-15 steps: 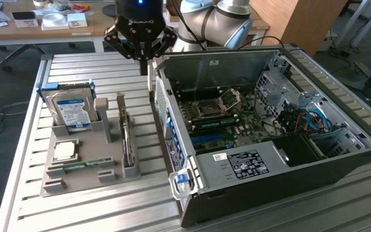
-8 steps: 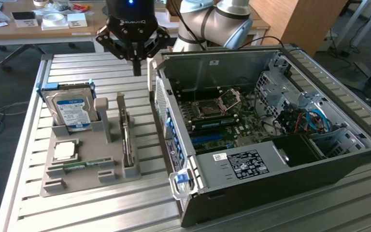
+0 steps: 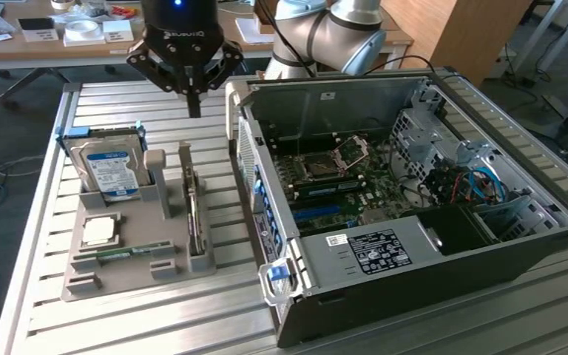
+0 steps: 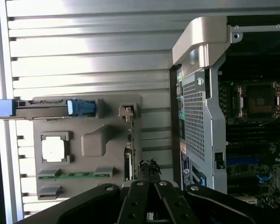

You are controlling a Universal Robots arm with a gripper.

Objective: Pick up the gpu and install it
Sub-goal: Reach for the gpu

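A: Lab room. A second desk (image 3: 27, 50) with small boxes runs along the top left of the exterior view. In the foreground is a slatted aluminium desk (image 3: 116, 329).
B: What's on it?
A: A grey parts tray (image 3: 116, 285) in the lower left of the exterior view. An open computer case (image 3: 481, 251) takes the centre and right, with its motherboard (image 3: 348, 185) exposed.
B: Tray contents?
A: A blue-labelled hard drive (image 3: 112, 168) stands upright at the tray's far end. A processor chip (image 3: 100, 231) lies flat. A green memory stick (image 3: 126, 255) stands on its long edge nearer the front.
B: And the gpu?
A: The gpu (image 3: 196, 218) stands on its long edge in a slot along the tray's side nearest the case. It is not in the case.
B: Hand?
A: The hand (image 3: 194, 111) is at the upper centre-left of the exterior view, above the desk and beyond the tray's far end. Its fingers are pressed together to a point, with nothing between them. It is well apart from the gpu.
B: Wrist view?
A: It agrees. The fingertips (image 4: 149, 173) are together and bare, with the tray and the case wall beneath.
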